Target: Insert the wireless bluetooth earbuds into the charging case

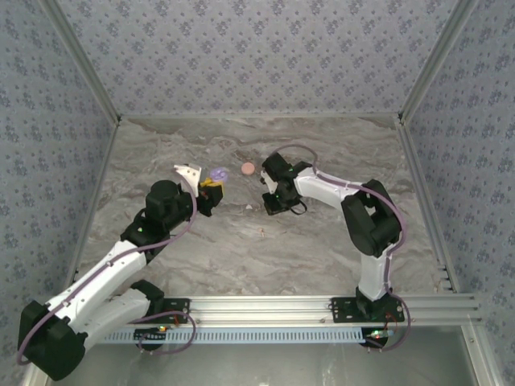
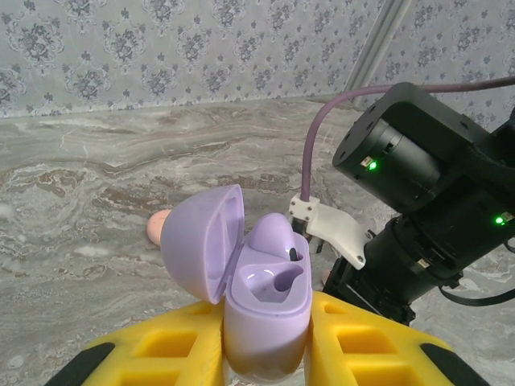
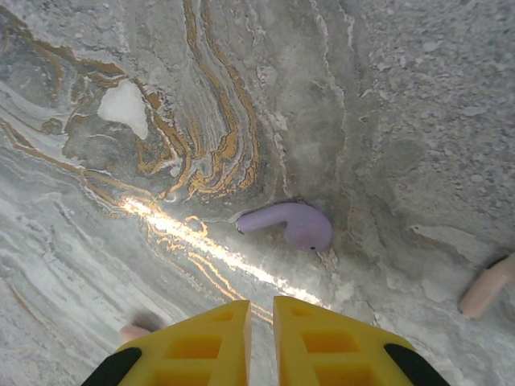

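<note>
Right wrist view shows me the right hand [image 3: 261, 338] pressed together and empty just short of a lilac earbud [image 3: 294, 223] lying on the surface [image 3: 402, 96], while my left hand [image 2: 265, 342] pinches the open lilac charging case [image 2: 261, 310] upright so its free slot [image 2: 278, 283] faces up for loading

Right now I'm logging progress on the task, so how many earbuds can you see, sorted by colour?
Lilac earbuds: 2, one seated in the open charging case, one loose on the table.
Pink earbuds: 2, both on the table, one blurred beside the right claw.
Total: 4
</note>
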